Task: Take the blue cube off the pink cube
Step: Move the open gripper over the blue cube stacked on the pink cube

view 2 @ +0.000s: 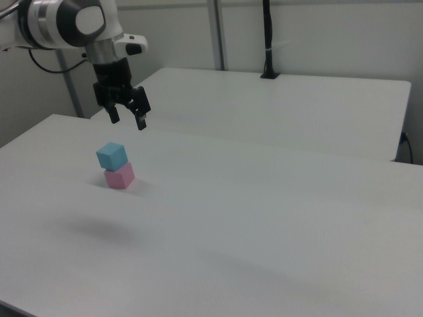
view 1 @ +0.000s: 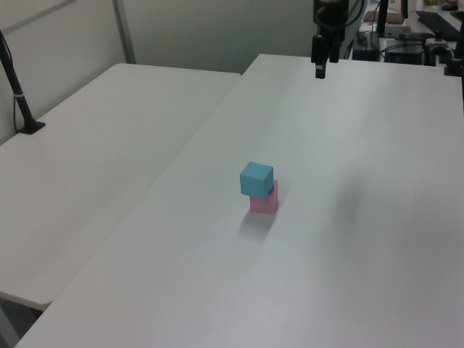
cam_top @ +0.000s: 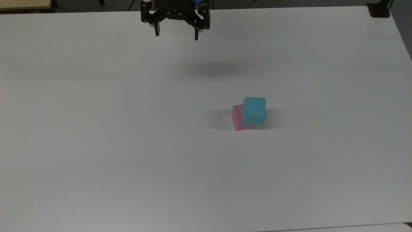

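Observation:
The blue cube (cam_top: 254, 111) (view 1: 257, 179) (view 2: 111, 155) rests on top of the pink cube (cam_top: 237, 120) (view 1: 265, 201) (view 2: 119, 176), turned a little askew so pink edges show beneath it. The stack stands on the white table, right of centre in the top view. My gripper (cam_top: 176, 34) (view 1: 320, 69) (view 2: 127, 120) hangs high above the table, well apart from the stack, near the top view's upper edge. Its two black fingers are spread wide with nothing between them.
The white table (cam_top: 128, 145) spreads wide around the stack. A second white table (view 1: 94, 138) adjoins it on the left view's left. A black post base (cam_top: 379, 10) sits at the top view's upper right corner. Equipment stands behind the arm in the left view.

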You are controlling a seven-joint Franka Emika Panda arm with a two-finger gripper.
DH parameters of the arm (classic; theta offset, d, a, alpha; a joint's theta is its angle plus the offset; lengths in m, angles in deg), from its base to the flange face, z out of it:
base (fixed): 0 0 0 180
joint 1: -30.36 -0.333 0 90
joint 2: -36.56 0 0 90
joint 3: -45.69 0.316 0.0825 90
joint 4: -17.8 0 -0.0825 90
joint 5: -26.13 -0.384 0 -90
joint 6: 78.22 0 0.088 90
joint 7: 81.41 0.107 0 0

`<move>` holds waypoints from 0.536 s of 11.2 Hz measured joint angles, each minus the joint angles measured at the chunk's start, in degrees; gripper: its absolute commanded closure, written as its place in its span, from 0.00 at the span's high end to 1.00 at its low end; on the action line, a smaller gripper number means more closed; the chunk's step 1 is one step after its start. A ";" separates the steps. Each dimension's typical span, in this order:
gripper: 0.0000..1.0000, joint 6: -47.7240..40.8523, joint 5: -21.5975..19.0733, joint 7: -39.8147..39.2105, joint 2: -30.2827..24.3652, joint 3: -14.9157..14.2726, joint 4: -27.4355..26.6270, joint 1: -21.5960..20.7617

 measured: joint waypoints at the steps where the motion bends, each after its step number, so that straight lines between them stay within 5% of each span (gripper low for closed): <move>1: 1.00 0.00 0.00 -0.01 0.00 -0.01 -0.02 0.93; 6: 1.00 0.12 0.00 -0.22 0.97 0.05 -0.08 2.24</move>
